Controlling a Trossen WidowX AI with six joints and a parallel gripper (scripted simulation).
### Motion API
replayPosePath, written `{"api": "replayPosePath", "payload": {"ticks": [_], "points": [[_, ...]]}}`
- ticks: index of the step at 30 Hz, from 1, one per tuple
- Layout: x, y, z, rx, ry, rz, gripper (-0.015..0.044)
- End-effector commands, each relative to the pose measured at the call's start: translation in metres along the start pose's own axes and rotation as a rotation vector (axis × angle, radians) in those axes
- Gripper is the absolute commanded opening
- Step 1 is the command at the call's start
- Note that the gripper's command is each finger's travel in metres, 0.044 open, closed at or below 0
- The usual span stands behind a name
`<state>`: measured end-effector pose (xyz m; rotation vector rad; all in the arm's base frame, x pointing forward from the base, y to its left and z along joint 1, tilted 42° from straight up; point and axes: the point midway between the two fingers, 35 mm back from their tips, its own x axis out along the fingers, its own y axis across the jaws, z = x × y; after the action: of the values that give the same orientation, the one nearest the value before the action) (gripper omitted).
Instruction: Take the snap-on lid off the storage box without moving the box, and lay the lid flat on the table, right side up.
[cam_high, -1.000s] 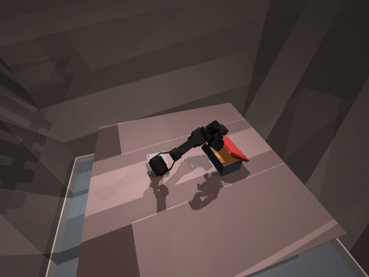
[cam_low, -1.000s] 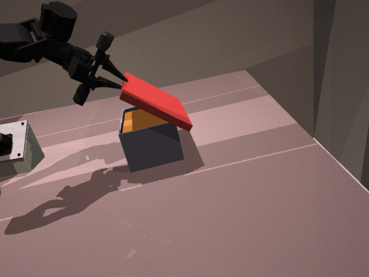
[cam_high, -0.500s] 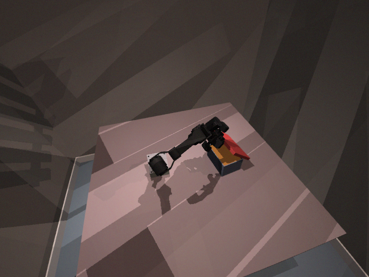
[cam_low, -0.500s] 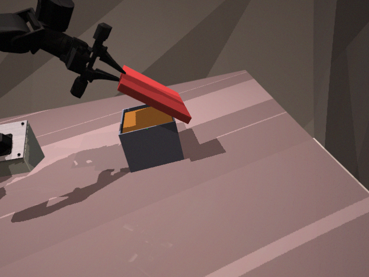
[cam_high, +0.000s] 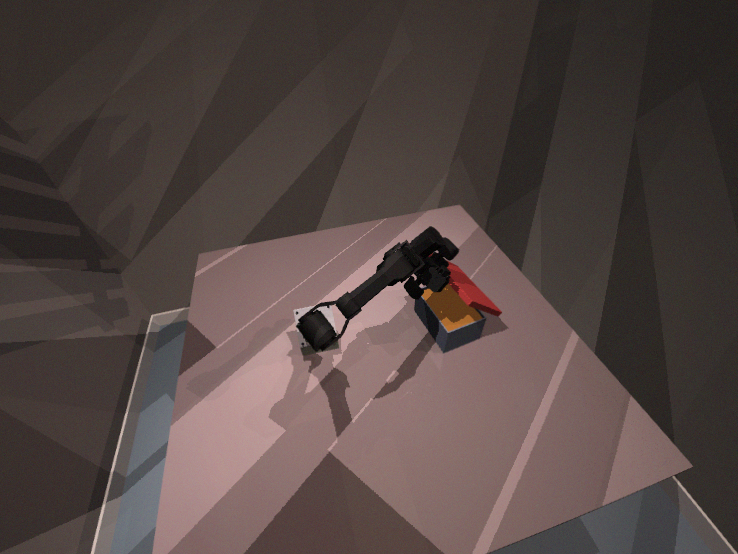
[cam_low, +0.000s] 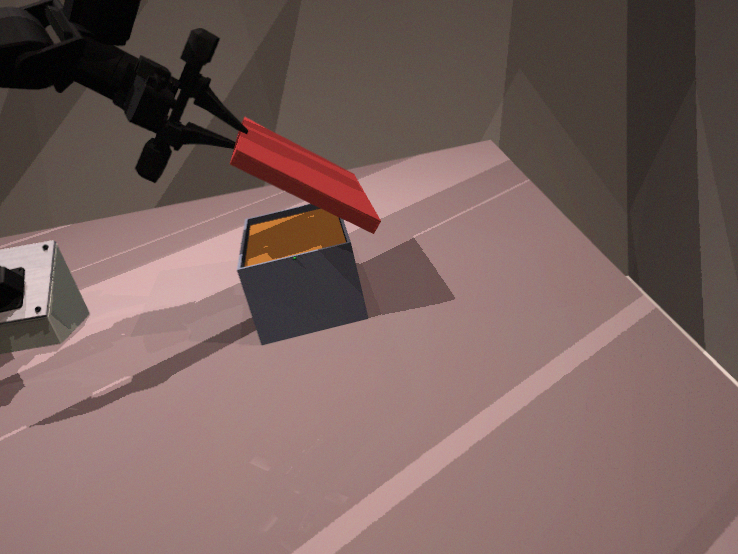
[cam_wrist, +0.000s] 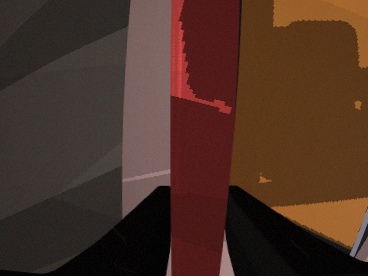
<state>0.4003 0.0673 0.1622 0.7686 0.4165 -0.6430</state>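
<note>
The red lid (cam_high: 473, 293) (cam_low: 298, 172) (cam_wrist: 202, 150) is off the top of the box and steeply tilted. Its gripped edge is high at the left in the exterior view, its far edge low beyond the box's right wall. I cannot tell whether it touches the rim. My gripper (cam_low: 239, 137) (cam_wrist: 197, 197) is shut on the lid's raised edge, one finger on each face, above the box's left side. In the top view the fingertips are hard to make out. The blue-grey box (cam_high: 463, 337) (cam_low: 304, 298) stands upright on the table, open, with an orange interior.
The pink table (cam_high: 536, 417) (cam_low: 476, 369) carries the box and the arm's pale base (cam_low: 39, 280), left of the box. The table's right edge runs beyond the lid. The arm reaches from the base over the table to the box.
</note>
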Motion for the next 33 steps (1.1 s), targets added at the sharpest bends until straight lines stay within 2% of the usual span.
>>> {"api": "replayPosePath", "payload": {"ticks": [1,33], "points": [[-0.002,0.003,-0.001,0.011,-0.002,0.012,0.0],[-0.005,-0.005,-0.067,0.013,0.0,0.012,0.0]]}}
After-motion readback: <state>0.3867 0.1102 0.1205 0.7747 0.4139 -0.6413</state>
